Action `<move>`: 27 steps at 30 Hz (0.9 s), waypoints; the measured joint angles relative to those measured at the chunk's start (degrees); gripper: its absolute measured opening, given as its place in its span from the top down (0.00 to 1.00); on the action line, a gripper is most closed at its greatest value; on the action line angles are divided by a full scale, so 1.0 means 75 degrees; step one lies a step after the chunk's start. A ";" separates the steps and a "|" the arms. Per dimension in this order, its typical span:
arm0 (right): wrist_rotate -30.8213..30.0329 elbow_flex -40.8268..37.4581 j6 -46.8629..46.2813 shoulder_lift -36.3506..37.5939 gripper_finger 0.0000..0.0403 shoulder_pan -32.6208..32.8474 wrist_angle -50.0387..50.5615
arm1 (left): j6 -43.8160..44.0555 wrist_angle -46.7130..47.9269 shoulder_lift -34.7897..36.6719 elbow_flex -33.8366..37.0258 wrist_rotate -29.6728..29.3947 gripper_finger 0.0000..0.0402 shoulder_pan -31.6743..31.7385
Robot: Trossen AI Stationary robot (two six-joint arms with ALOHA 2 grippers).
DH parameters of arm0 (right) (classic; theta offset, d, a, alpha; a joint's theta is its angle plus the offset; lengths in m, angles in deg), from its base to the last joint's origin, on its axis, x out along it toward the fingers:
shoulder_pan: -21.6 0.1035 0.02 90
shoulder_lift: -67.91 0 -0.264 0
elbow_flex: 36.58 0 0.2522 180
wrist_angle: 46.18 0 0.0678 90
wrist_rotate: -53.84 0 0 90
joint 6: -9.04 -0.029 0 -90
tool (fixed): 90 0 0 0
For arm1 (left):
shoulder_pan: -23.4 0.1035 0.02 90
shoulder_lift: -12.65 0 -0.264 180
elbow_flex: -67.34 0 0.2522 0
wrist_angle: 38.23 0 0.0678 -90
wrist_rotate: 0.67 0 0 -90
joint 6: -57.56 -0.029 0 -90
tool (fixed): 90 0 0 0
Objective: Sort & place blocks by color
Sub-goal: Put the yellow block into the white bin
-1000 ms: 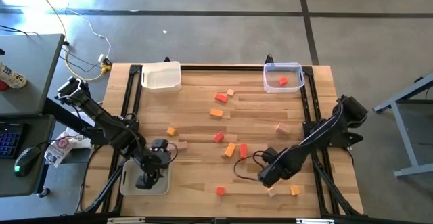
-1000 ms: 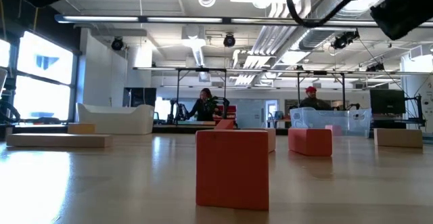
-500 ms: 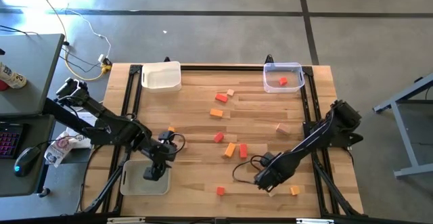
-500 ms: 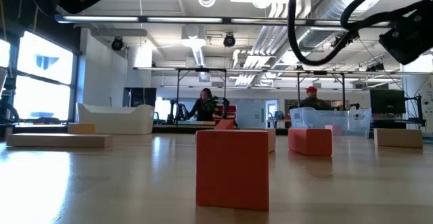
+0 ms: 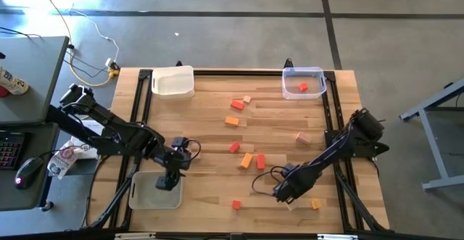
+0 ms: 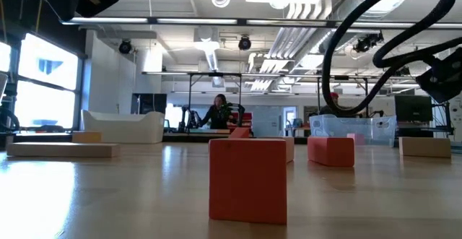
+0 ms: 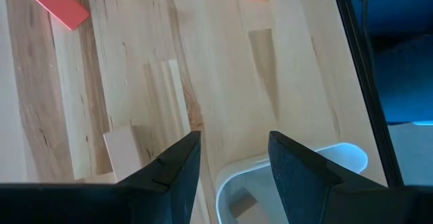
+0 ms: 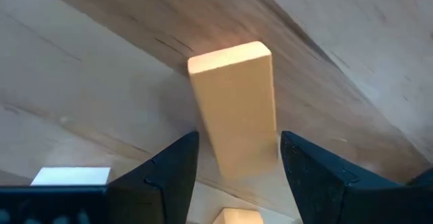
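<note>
Right wrist view: smooth tan rectangular bar (image 8: 235, 109) between open hand (image 8: 237, 176) fingers.

I can read no text, label, brand, number or sign in any view (the packet lying left of the table (image 5: 239, 135) shows markings, but they are too small for me to make out).

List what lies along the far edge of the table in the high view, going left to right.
White tray at the far left corner → red block → small tan block → clear tray at the far right corner, with a red block inside it.
</note>
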 joint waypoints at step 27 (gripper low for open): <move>-0.1685 0.0600 0.1542 0.0560 0.77 -0.0448 0.0044 | 0.0085 0.0001 0.0000 -0.0003 -0.0661 0.61 0.1159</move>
